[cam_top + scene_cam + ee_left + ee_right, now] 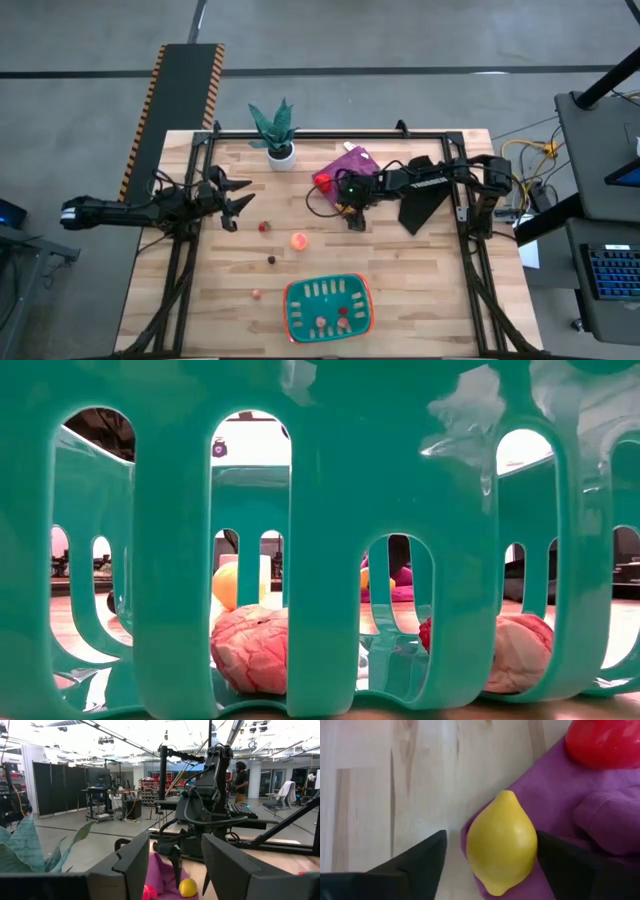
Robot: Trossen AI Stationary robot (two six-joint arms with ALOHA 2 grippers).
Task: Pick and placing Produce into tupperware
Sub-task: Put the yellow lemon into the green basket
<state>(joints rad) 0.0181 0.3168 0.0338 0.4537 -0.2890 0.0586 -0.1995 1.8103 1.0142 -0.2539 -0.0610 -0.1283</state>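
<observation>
My right gripper (352,215) hangs open at the purple cloth's near edge. In the right wrist view its two fingers stand on either side of a yellow lemon (502,842), which lies on the cloth (580,805) just inside its edge. A red piece (323,181) rests on the cloth beside it. A peach-orange piece (299,241), a small red one (264,227), a dark one (271,260) and a tiny pink one (256,294) lie on the table. The teal basket (296,312) sits near the near edge with pink pieces (250,650) inside. My left gripper (238,198) waits open at the table's left.
A green potted plant (279,135) in a white pot stands at the far edge, left of the purple cloth (352,160). A black metal frame (330,136) runs around the table's edges. Bare wood lies between the loose pieces and the basket.
</observation>
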